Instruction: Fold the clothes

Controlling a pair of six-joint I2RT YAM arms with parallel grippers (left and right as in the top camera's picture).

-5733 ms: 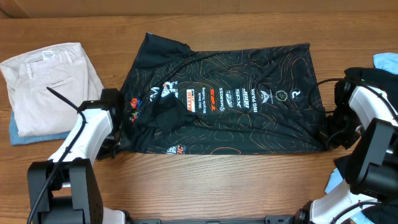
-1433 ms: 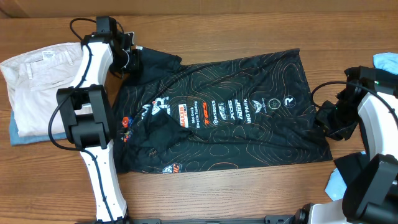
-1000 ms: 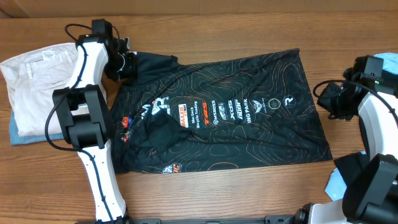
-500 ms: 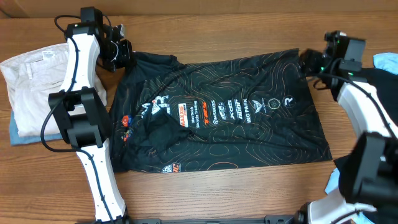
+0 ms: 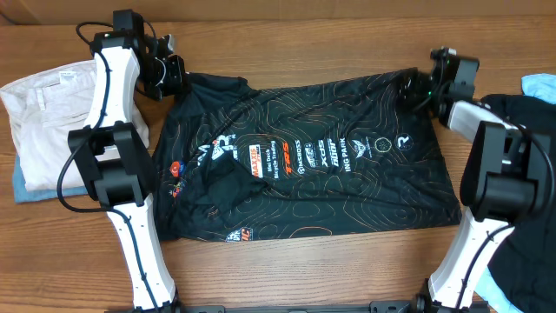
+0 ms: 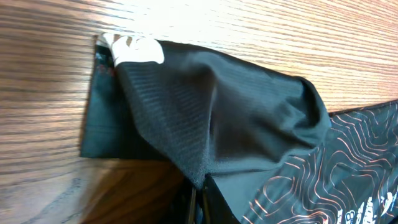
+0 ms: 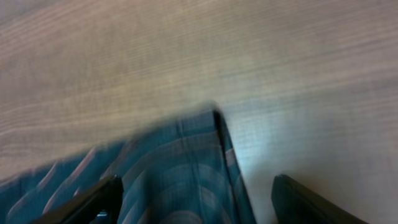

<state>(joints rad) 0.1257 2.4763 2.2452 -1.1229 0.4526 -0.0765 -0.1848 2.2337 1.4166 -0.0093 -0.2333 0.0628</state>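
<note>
The clothes here are a black sports top (image 5: 304, 161) with orange contour lines and small logos, lying spread flat on the wooden table. My left gripper (image 5: 176, 78) is at its far left corner, shut on the plain black sleeve (image 6: 205, 118). In the left wrist view the jaws (image 6: 199, 202) pinch a fold of that fabric. My right gripper (image 5: 414, 88) hovers at the top's far right corner, open. In the blurred right wrist view its gripper (image 7: 199, 202) straddles the corner of the top (image 7: 180, 168), and the fingers (image 7: 93, 202) stand wide apart.
Folded pale trousers (image 5: 65, 113) lie on a blue cloth (image 5: 35, 189) at the left. A dark garment (image 5: 532, 139) and a light blue one (image 5: 540, 85) sit at the right edge. Bare wood (image 5: 295, 261) runs along the front edge.
My right gripper has swung from the top's right side up to its far right corner and opened. The left gripper has moved from the top's front left corner to the far left sleeve and shut on it.
</note>
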